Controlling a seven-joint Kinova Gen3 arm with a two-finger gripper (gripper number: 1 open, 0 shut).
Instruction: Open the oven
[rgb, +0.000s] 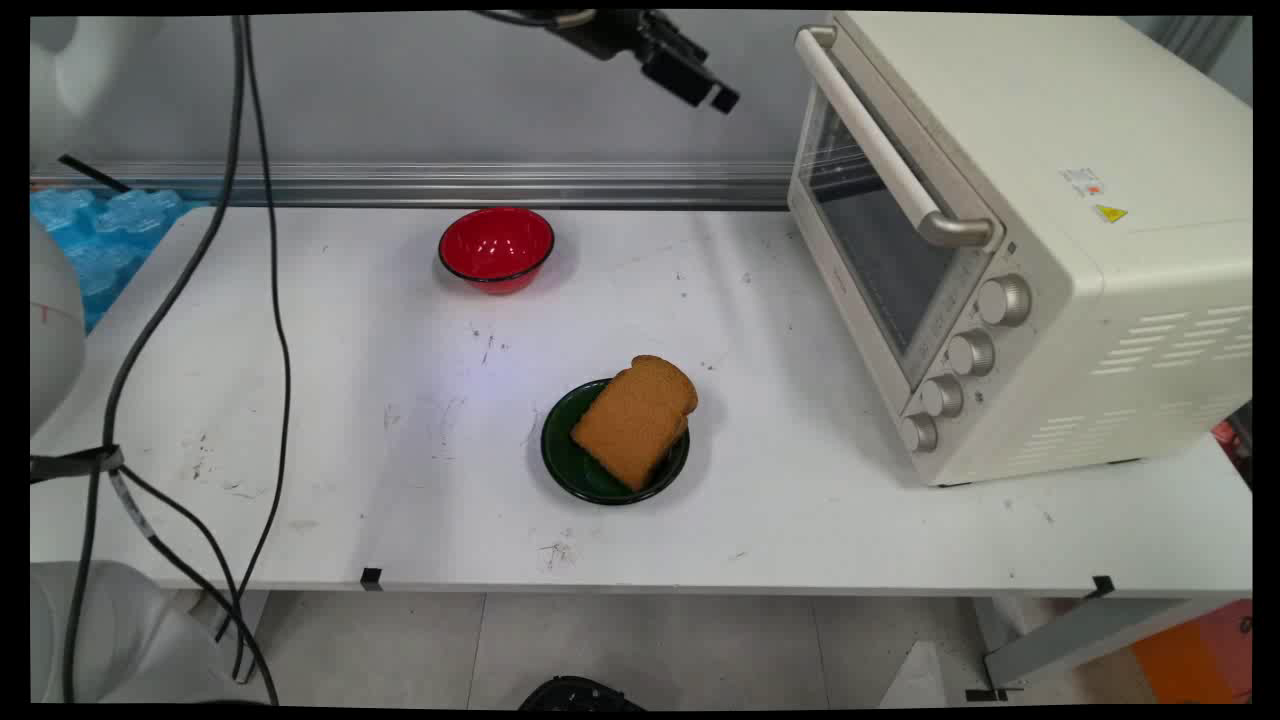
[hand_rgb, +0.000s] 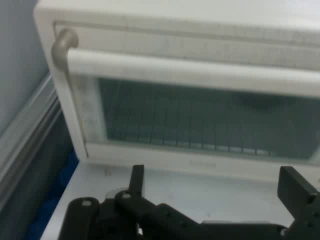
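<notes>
cables (rgb: 250, 300): black, hanging down the left of the frame from top to bottom edge.
tabletop (rgb: 350, 480): white and scuffed, spanning the middle of the frame.
bowl (rgb: 496, 247): red, empty, upper centre-left of the tabletop near its far edge, well apart from the rest.
plate (rgb: 570, 470): dark green, centre of the frame, toward the near edge.
bread (rgb: 634, 420): one brown slice lying on the plate, its rounded top overhanging the plate's upper right rim; long axis runs from lower left to upper right.
claw (rgb: 705, 88): black, at the top centre of the frame, raised high above the tabletop and touching nothing; in the hand view (hand_rgb: 212, 185) its fingers (hand_rgb: 136, 181) stand spread wide apart with nothing between them.
oven (rgb: 1050, 250): cream toaster oven filling the right of the frame, door shut, four knobs down its front right side.
handle (rgb: 880, 150): long bar across the top of the oven door, running from upper left to lower right in the main view.
key relation: the claw points at the oven, which lies just to its right; the hand view shows door and handle straight ahead, the handle's long axis lying across the gap between the fingers. The bread sits well below, far from the claw.
</notes>
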